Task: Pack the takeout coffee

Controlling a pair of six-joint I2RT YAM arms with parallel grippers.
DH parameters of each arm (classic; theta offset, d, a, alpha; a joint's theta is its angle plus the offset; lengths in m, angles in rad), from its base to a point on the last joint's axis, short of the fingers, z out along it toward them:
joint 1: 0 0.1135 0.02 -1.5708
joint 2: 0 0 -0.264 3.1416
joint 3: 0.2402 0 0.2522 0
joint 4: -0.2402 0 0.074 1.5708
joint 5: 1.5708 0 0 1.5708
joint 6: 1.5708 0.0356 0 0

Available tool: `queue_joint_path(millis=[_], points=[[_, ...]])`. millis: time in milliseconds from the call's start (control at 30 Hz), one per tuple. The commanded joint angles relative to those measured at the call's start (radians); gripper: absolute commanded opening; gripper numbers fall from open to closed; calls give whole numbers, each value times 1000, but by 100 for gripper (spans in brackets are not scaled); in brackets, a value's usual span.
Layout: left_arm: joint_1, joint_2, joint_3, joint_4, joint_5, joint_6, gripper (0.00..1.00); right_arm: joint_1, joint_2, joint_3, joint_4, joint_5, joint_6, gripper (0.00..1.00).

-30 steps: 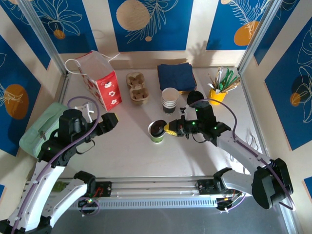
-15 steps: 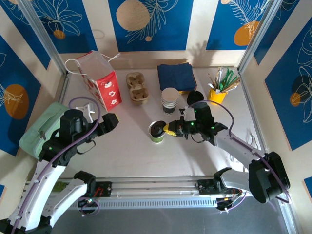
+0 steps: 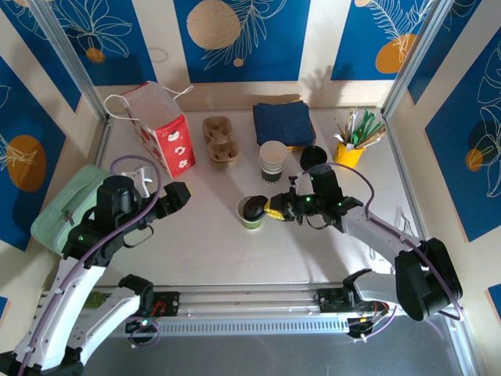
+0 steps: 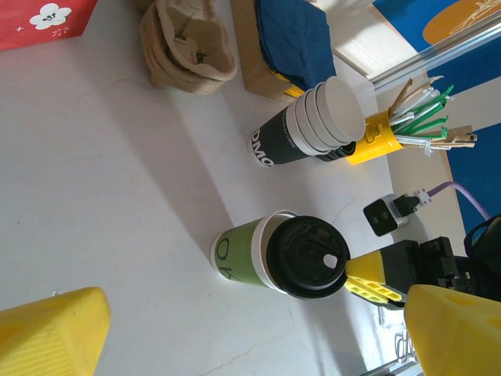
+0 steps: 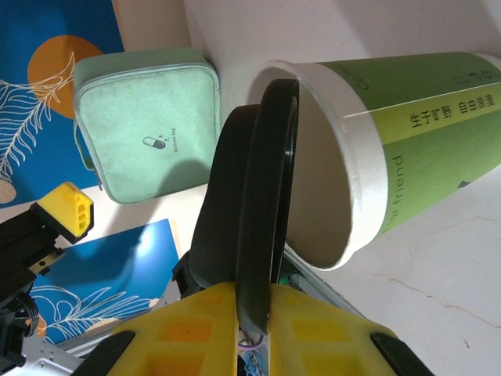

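Observation:
The takeout coffee, a green paper cup (image 3: 249, 220) with a white rim, stands mid-table. A black lid (image 3: 254, 208) lies tilted over its mouth, partly covering it. My right gripper (image 3: 272, 208) comes in from the right and is shut on the lid's edge. In the right wrist view the lid (image 5: 258, 204) stands edge-on between the yellow fingers (image 5: 196, 329), against the cup's rim (image 5: 352, 180). The left wrist view shows the cup (image 4: 235, 254), the lid (image 4: 309, 257) and the right fingers (image 4: 372, 282). My left gripper (image 3: 176, 196) is open, well to the left of the cup.
A stack of paper cups (image 3: 272, 160) stands just behind the cup. Behind that are blue napkins (image 3: 283, 123), a pulp cup carrier (image 3: 221, 141) and a red paper bag (image 3: 160, 129). A yellow cup of stirrers (image 3: 350, 149) and spare black lids (image 3: 311, 157) sit at the right. A green pouch (image 3: 66, 204) lies at the left edge.
The right gripper has shifted a little with the lid, which now lies less squarely over the cup's mouth. The left arm has not moved.

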Motion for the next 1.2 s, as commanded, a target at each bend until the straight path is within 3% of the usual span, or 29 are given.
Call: queue_joint_path(millis=[0, 1167], points=[[9, -3, -5, 18, 16, -3, 96, -4, 11, -13, -13, 7, -24, 17], [9, 6, -13, 38, 33, -29, 96, -3, 54, -32, -23, 40, -53, 21]])
